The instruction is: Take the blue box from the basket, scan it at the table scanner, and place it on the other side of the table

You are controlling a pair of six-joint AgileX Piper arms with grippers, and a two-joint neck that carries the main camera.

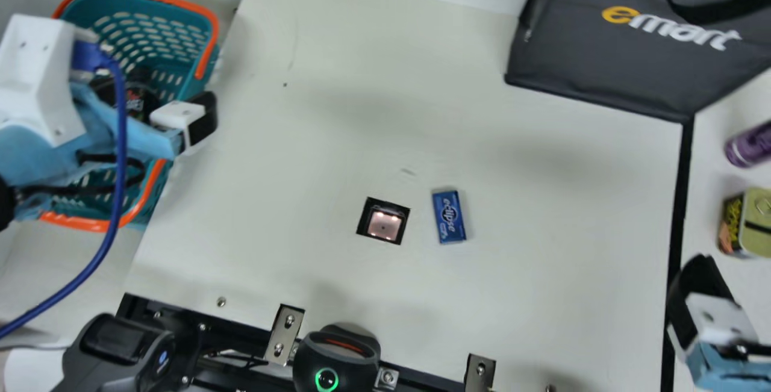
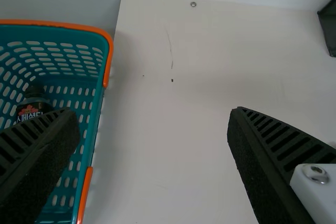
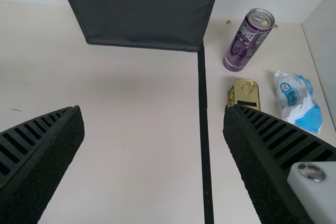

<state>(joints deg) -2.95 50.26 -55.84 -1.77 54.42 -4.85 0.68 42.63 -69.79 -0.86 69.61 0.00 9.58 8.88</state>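
Small flat rectangular blue box (image 1: 449,217) lies on the cream table (image 1: 542,199), just right of the square black-framed scanner window (image 1: 383,224). Probably light, stiff, smooth; may slide if nudged, crush risk low. Grip low at mid-length, across the 2 long sides. Left pincer (image 2: 153,113) wide, by the teal perforated plastic basket with orange trim (image 1: 211,49); right pincer (image 3: 153,109) wide too, right side. Basket: 1 dark black-capped bottle (image 2: 32,109) inside, far part. Dark grey fabric bag (image 1: 578,67), far right: contents can't tell.
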